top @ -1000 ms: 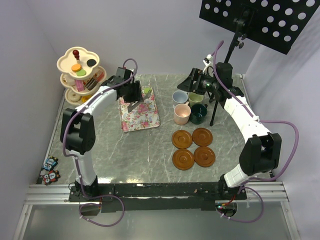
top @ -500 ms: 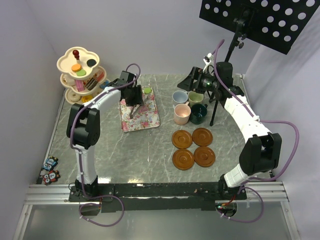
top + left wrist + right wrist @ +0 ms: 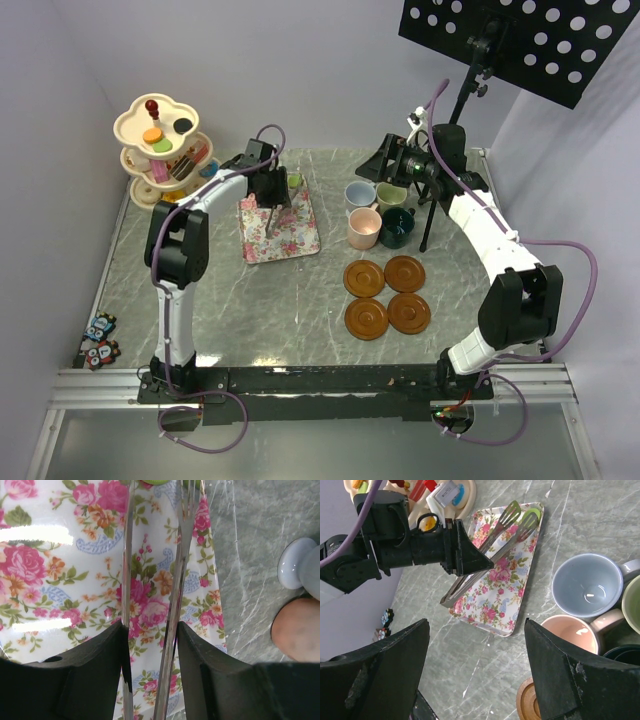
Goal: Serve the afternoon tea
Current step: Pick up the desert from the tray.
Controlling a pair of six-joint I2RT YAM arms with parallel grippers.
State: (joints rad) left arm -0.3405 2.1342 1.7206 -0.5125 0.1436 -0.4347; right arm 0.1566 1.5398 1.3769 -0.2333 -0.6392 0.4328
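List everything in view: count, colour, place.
Stand: one, cream, far-left corner, holding small cakes.
Tray: one, floral, centre-left.
Tongs: one, metal, over tray.
Green cake: one, tray's far end.
Mugs: four, blue, green, pink, dark green, right of tray.
Saucers: four, brown, nearer than mugs.
Small toys: few, multicoloured, near-left edge.
Perforated panel: one, black, far right.
Left fingers: black, part open around tongs.
Right fingers: black, open, near mugs.
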